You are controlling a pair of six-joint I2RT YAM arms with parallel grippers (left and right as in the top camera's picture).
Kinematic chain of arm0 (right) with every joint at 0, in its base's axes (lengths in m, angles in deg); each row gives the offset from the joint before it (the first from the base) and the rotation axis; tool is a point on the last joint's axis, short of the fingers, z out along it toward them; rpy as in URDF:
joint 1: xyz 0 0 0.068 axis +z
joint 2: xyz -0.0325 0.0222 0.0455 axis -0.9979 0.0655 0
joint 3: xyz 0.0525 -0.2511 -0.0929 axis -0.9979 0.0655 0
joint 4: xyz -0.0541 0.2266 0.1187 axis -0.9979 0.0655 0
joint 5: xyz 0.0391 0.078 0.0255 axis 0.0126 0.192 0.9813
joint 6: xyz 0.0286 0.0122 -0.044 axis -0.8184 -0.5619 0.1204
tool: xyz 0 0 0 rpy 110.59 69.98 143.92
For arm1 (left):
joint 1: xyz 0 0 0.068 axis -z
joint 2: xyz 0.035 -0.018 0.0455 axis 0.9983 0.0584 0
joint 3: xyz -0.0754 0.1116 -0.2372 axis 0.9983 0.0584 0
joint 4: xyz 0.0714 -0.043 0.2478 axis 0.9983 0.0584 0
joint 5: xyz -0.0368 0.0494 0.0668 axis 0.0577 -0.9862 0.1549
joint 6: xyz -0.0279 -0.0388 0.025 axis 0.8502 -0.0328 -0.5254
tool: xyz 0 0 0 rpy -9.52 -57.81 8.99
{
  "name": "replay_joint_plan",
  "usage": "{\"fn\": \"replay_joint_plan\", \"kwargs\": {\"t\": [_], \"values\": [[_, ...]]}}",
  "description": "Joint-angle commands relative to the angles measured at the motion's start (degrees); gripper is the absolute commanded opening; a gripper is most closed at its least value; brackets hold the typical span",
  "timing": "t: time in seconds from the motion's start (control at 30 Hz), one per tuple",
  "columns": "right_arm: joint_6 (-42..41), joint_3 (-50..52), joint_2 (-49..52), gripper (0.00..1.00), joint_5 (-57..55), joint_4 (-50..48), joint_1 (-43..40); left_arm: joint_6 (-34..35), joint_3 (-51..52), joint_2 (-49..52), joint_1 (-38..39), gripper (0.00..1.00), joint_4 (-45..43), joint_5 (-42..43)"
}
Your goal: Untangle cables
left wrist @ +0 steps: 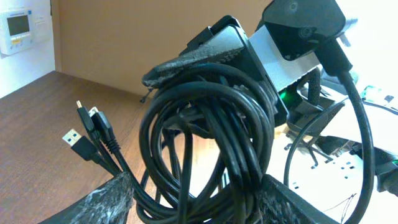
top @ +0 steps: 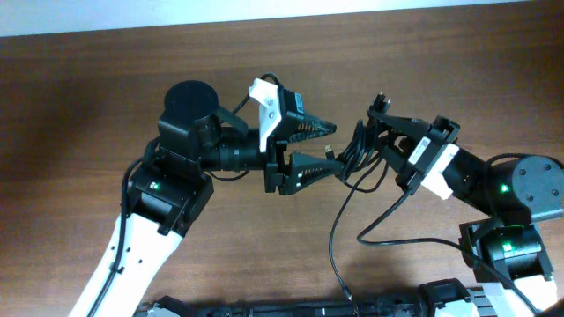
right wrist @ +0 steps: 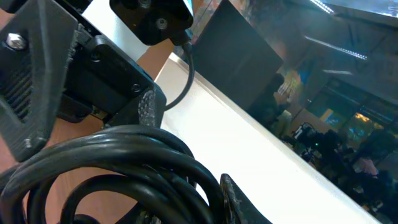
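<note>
The wooden bench (top: 97, 79) is taken up mostly by the two arms, brought together above its middle. The right gripper (top: 368, 139) is clenched on the top of the cables (left wrist: 245, 149), so that the coil is hung up and its loops are opened to reach. The left gripper (top: 335, 148) is held released, its fingers (top: 304, 167) spread either side of the coil, judged ready for one strand to be pinched. A tail (top: 335, 238) is seen trailing across the bench, and small plugs (left wrist: 84, 127) are seen beside the coil.
</note>
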Motion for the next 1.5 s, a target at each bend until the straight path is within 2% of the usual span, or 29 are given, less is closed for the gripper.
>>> {"fn": "replay_joint_plan", "kwargs": {"t": [0.0,0.13,0.23,0.27,0.33,0.43,0.5,0.57,0.63,0.67,0.73,0.77,0.93,1.0,1.07,1.1,1.13,1.17,1.27,1.33,1.47], "values": [[-0.46,-0.39,-0.22,0.24,-3.69,-0.59,-0.02,0.09,-0.83,-0.39,1.81,0.67,0.22,1.42],[-0.48,-0.39,-0.22,0.23,-4.7,-0.42,-0.02,0.07,-0.83,-0.39,2.78,0.66,-0.42,4.11],[-0.46,-0.39,-0.24,0.23,-4.7,-0.39,-0.02,0.07,-0.83,-0.39,2.78,0.44,-0.61,3.91],[-0.48,-0.39,-0.24,0.23,-4.66,-0.39,-0.02,0.09,-0.85,-0.39,2.78,0.34,-0.85,3.93],[-0.48,-0.39,-0.24,0.23,-4.63,-0.39,-0.02,0.07,-0.83,-0.39,2.78,0.27,-0.85,3.91],[-0.7,-0.39,-0.24,0.23,-4.39,-0.39,-0.02,0.09,-0.83,-0.39,2.78,0.21,-0.83,2.78],[-0.68,-0.39,-0.24,0.24,-4.37,-0.39,-0.02,0.09,-0.83,-0.39,2.78,0.21,-0.83,1.49],[-0.68,-0.39,-0.24,0.24,-4.37,-0.37,-0.02,0.09,-0.83,-0.39,2.78,0.3,-0.81,-1.38],[-0.68,-0.39,-0.24,0.24,-4.15,-0.39,0.0,0.09,-0.83,-0.39,2.78,0.33,-0.79,-3.02],[-0.68,-0.39,-0.24,0.24,-4.15,-0.39,-0.02,0.09,-0.85,-0.39,2.78,0.31,-0.81,-3.61],[-0.68,-0.39,-0.24,0.24,-3.91,-0.37,0.0,0.09,-0.83,-0.37,2.78,0.06,-0.79,-5.07],[-0.68,-0.39,-0.24,0.23,-3.93,-0.37,-0.02,0.09,-0.83,-0.37,2.78,0.0,-0.81,-5.55],[-0.7,-0.39,-0.24,0.25,-3.96,-0.11,-0.02,0.09,-0.85,-0.39,2.78,0.0,-0.81,-6.23],[-0.68,-0.39,-0.24,0.37,-3.98,0.63,-0.02,0.09,-0.83,-0.39,2.78,0.0,-0.81,-7.78],[-0.7,-0.39,-0.24,0.7,-3.98,2.47,-0.02,0.09,-0.83,-0.39,2.78,0.0,-0.83,-10.4],[-0.68,-0.39,-0.24,0.9,-4.0,3.8,-0.02,0.09,-0.85,-0.39,2.75,0.0,-0.81,-11.85],[-0.7,-0.39,-0.24,0.95,-3.98,5.09,-0.02,0.09,-0.83,-0.39,2.75,0.0,-0.83,-13.14],[-0.68,-0.39,-0.24,0.98,-4.0,7.54,-0.02,0.09,-0.85,-0.39,2.75,0.0,-0.83,-14.71],[-0.7,-0.39,-0.24,0.99,-4.0,14.73,-0.02,0.04,-0.85,-0.39,2.75,0.0,-0.83,-19.43],[-1.25,-0.39,-0.26,0.99,-4.02,18.62,-0.02,-3.82,-0.83,-0.39,2.75,0.0,-0.81,-22.69],[-5.92,-0.39,-0.35,1.0,-4.68,19.19,-0.02,-10.45,-0.83,-0.39,2.78,0.0,-0.76,-28.24]]}}
